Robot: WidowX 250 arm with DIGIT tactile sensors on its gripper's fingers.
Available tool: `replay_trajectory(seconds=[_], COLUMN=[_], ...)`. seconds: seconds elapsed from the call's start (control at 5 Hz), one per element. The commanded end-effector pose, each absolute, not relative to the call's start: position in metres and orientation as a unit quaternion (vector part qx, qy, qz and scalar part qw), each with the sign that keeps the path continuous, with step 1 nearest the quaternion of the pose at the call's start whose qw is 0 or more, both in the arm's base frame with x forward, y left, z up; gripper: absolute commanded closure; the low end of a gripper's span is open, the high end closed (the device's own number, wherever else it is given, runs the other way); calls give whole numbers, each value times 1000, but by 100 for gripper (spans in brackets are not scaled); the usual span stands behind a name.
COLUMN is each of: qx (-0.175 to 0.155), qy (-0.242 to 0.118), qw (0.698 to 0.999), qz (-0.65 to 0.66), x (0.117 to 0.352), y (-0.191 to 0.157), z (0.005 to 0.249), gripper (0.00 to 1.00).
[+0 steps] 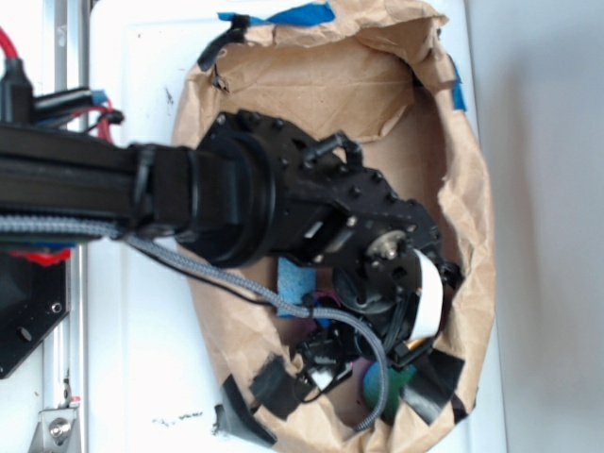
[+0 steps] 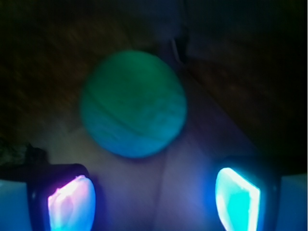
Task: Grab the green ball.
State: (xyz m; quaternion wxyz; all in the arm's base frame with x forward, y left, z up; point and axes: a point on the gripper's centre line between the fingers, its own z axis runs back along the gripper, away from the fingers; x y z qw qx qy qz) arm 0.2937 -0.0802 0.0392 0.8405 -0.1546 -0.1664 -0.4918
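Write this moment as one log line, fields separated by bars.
phase: approach | target: green ball, free on the brown paper | gripper: open, ball ahead of fingertips | contact: none

Bright white tabletop point(image 1: 142, 377) under flat, even light.
A crumpled brown paper bag point(image 1: 472, 217) lies open on it, edges fixed with blue tape point(image 1: 302, 14) far and black tape point(image 1: 274, 387) near.
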Motion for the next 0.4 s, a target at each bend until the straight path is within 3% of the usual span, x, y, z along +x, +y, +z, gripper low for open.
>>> replay_trajectory(seconds=[0.0, 0.2], qx=[-155, -155], qy=[-226, -244], qw=[800, 791], qz=[-533, -539], x=[300, 301], y=[-106, -113], z=[57, 53], gripper=[0, 0])
